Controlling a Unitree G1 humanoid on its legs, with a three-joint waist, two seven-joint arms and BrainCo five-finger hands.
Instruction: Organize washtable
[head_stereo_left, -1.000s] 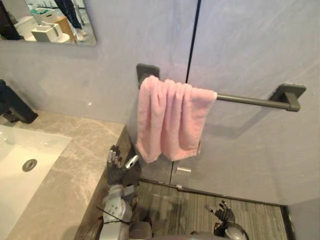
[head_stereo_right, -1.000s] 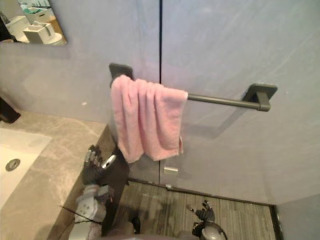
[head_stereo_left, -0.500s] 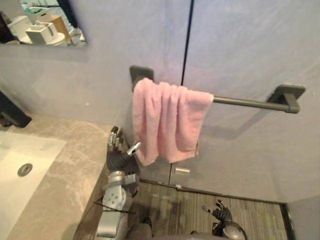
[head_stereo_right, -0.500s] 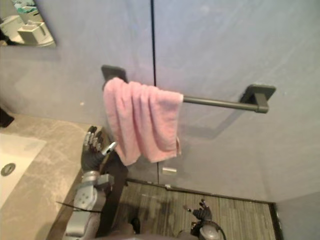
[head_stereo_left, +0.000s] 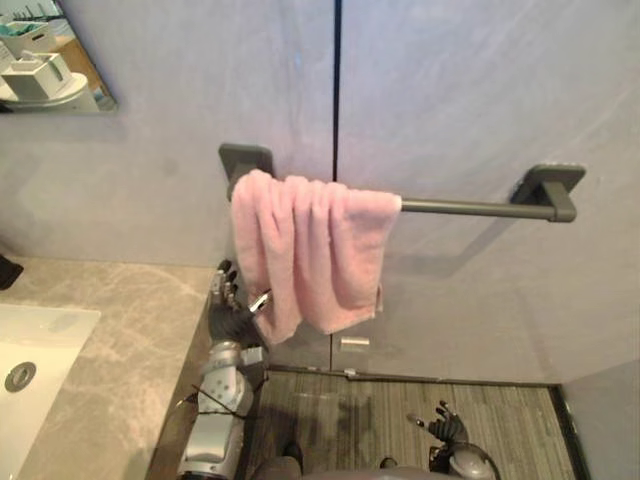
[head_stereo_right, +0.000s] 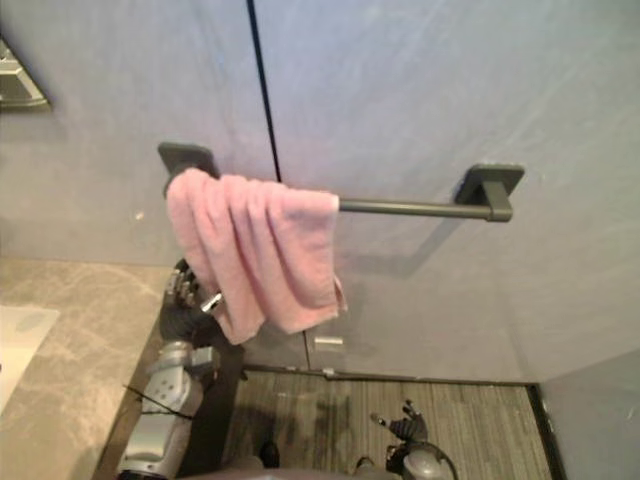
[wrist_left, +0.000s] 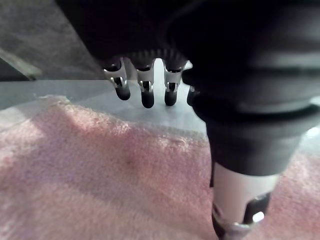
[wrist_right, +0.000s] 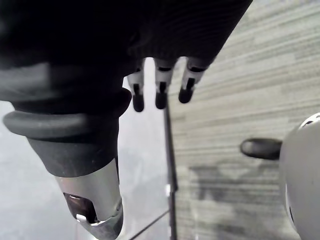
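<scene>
Towel (head_stereo_left: 310, 250), pink, hangs bunched over the left end of a dark bar (head_stereo_left: 470, 208) on the grey wall (head_stereo_left: 470, 90) in the left eye view. The left hand (head_stereo_left: 228, 312) is raised just beside the towel's lower left edge, next to the counter (head_stereo_left: 110, 330) edge. Its fingers are upright and loosely straight, and the thumb tip is at the cloth's hanging corner; I cannot tell if it touches. The right hand (head_stereo_left: 447, 428) is low over the striped floor (head_stereo_left: 330, 410), well apart from the towel, with fingers spread and holding nothing.

The right eye view shows the same layout.

In the left wrist view, the fingers (wrist_left: 145, 95) are straight and the thumb (wrist_left: 240, 200) stands apart from them. The towel lies past them, ungripped.

In the right wrist view, the fingers are straight, the thumb is apart, and the hand is empty above the floor.
</scene>
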